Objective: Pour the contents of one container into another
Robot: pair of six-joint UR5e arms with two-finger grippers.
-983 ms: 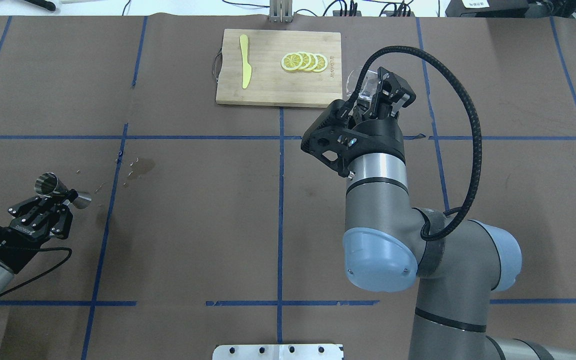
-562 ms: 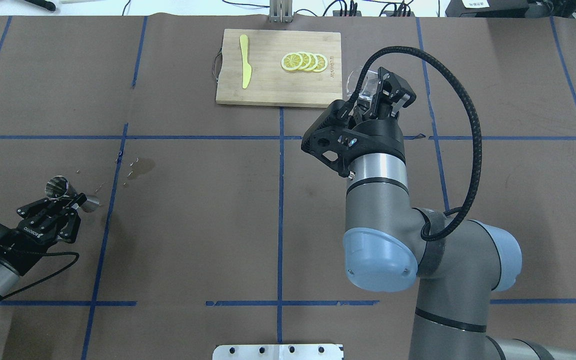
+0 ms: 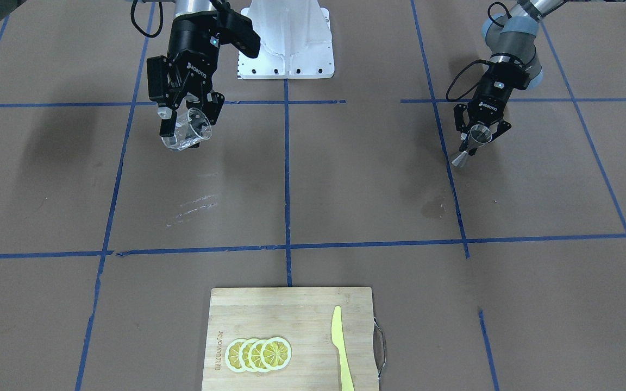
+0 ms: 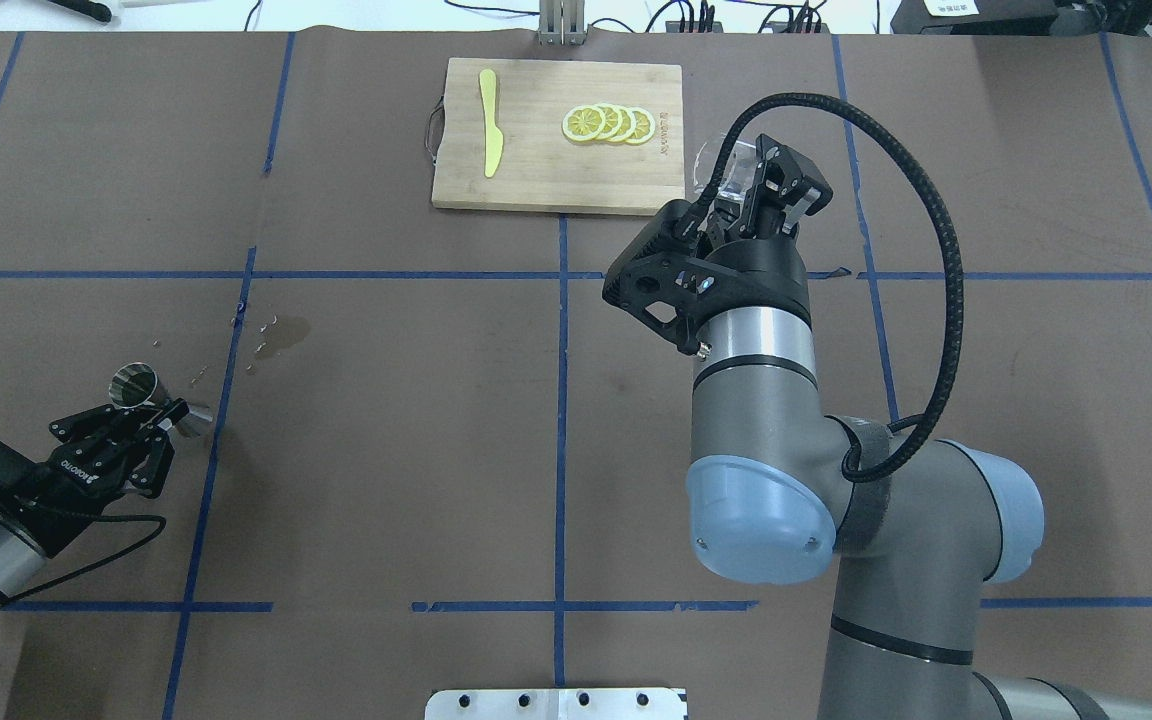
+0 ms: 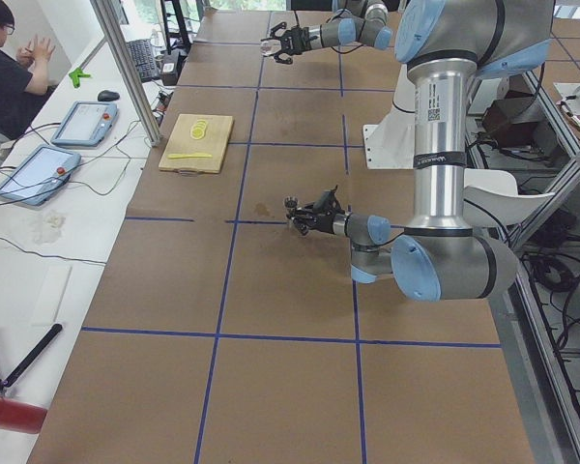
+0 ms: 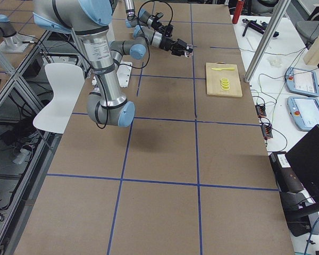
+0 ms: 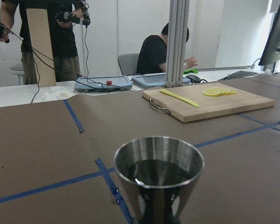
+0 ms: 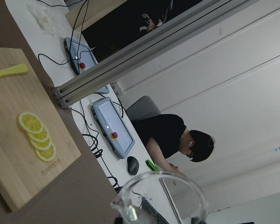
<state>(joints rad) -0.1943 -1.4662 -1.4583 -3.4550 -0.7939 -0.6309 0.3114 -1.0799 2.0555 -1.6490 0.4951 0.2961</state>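
The steel jigger [image 4: 151,398] is at the table's left, with my left gripper [image 4: 158,418] shut on its narrow waist. It shows in the front view as jigger [image 3: 470,144] in left gripper [image 3: 478,137]. In the left wrist view the jigger [image 7: 158,179] stands upright with dark liquid in its upper cone. The clear cup [image 4: 719,172] hangs tilted above the table just right of the board, with my right gripper [image 4: 751,195] shut on it. The front view shows the cup [image 3: 186,130] below right gripper [image 3: 189,115]. Its rim fills the bottom of the right wrist view as cup [image 8: 158,198].
A wooden cutting board [image 4: 536,170] at the far middle carries lemon slices [image 4: 608,123] and a yellow knife [image 4: 489,122]. A wet stain [image 4: 281,335] marks the paper beyond the jigger. A metal base plate [image 4: 556,703] sits at the near edge. Operators sit beyond the table.
My left gripper has moved slightly toward the middle of the table with the jigger, and a little lower. The right arm and the cup have not moved.
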